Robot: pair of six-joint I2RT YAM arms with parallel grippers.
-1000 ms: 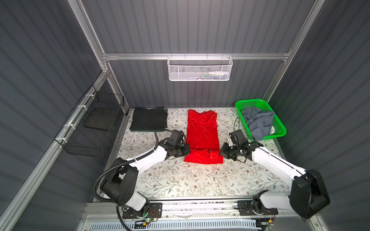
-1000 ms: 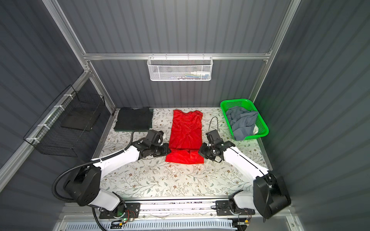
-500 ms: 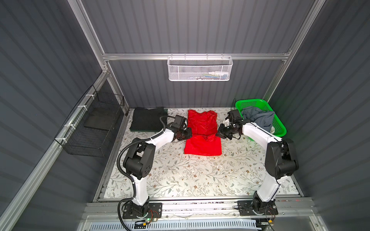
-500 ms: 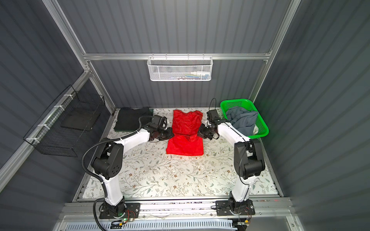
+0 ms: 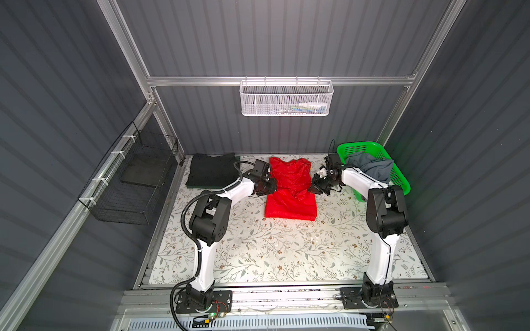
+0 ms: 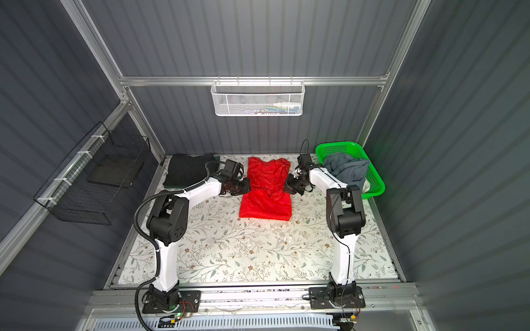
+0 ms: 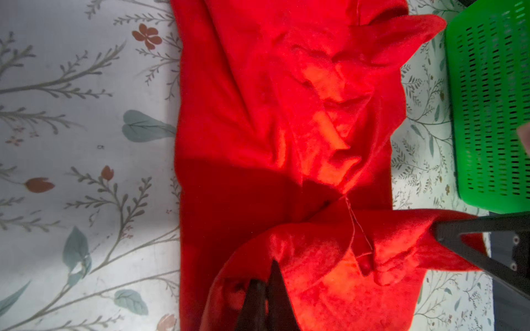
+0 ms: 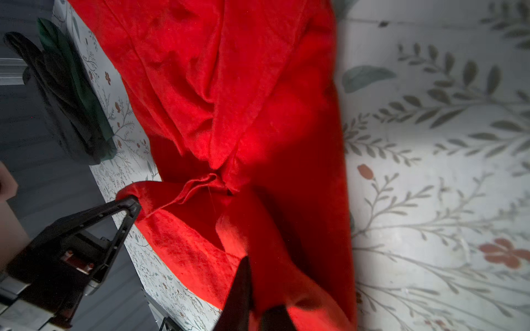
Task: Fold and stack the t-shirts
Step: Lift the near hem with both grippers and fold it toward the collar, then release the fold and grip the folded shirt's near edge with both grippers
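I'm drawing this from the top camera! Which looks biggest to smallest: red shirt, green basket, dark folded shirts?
1. red shirt and green basket: look about alike, can't rank them.
2. dark folded shirts: smallest.

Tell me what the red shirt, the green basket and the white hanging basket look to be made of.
The red shirt: soft knit cloth, probably cotton, matte and slightly fuzzy; it creases and drapes.
The green basket: hard moulded plastic, smooth with a slight gloss; rows of slots.
The white hanging basket: likely painted metal mesh; fine see-through grid with wire rim.
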